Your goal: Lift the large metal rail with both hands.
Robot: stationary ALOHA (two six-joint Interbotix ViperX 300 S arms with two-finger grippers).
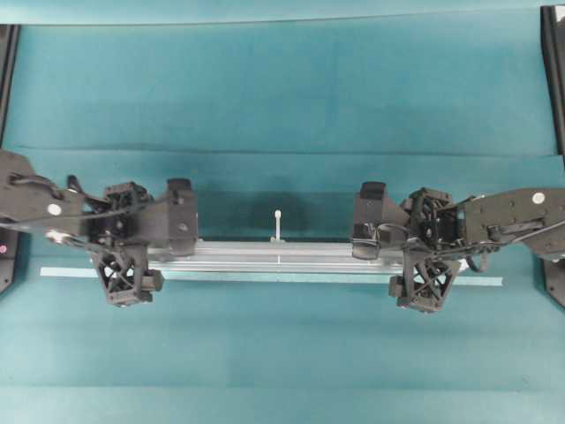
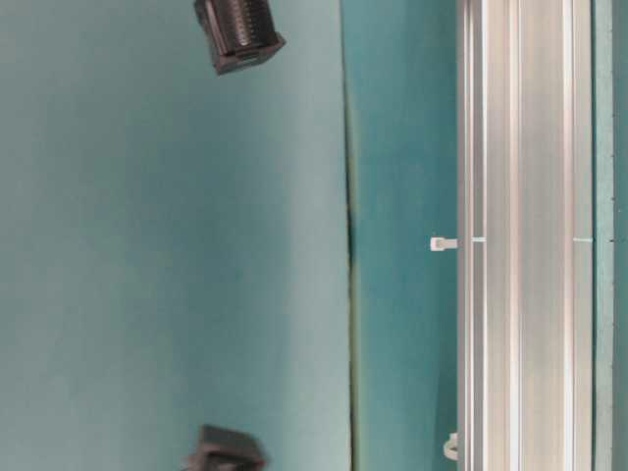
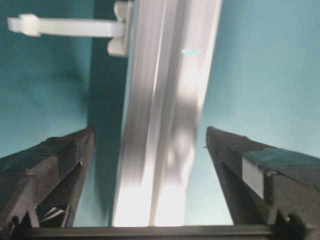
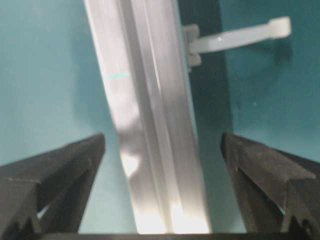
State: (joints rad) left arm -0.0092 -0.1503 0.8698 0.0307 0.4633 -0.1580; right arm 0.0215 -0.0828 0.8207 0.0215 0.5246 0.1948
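- Your left gripper (image 1: 152, 254) reaches in from the worktop's left edge, wrist roughly level, fingers (image 3: 55, 170) spread wide and gripping nothing.
- Your right gripper (image 1: 402, 256) comes in from the right edge, mirroring it, fingers (image 4: 265, 170) likewise wide apart and closed on nothing.
- Both arms sit along the worktop's middle band, well apart from each other.

Overhead looks straight down; table-level view sideways, close; wrist cameras face along rail (image 1: 274, 256), shared by all
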